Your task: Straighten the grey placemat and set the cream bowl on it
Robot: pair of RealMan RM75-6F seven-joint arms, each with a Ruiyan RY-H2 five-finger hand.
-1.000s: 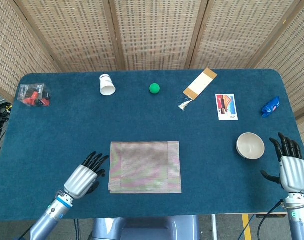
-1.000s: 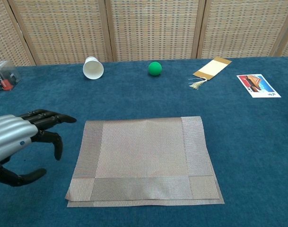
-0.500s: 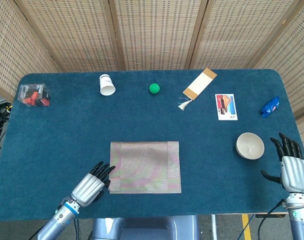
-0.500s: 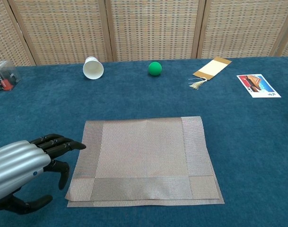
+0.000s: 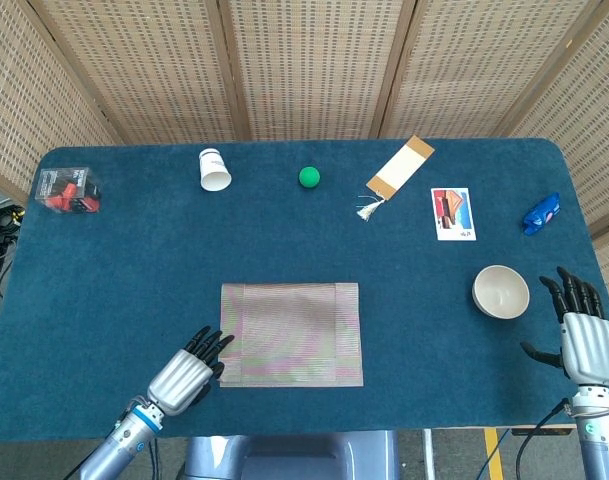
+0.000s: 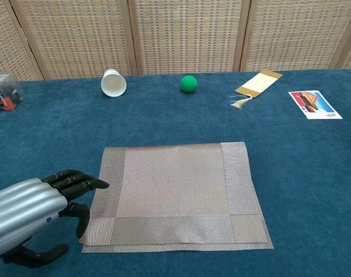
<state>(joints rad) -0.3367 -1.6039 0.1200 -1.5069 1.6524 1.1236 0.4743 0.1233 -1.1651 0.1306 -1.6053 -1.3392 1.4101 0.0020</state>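
The grey placemat lies near the table's front edge, folded over on itself with a doubled front strip. My left hand hovers at its front left corner, fingers spread, fingertips over the mat's left border, holding nothing. The cream bowl stands upright at the right side of the table in the head view, out of the chest view. My right hand is open just right of the bowl, apart from it.
Along the back lie a tipped white paper cup, a green ball, a tan bookmark with tassel, a picture card and a blue wrapper. A clear packet with red contents sits far left.
My left hand has drawn back toward the front edge and slid right, from beside the mat's left side to its front left corner. The right hand and bowl have hardly moved.
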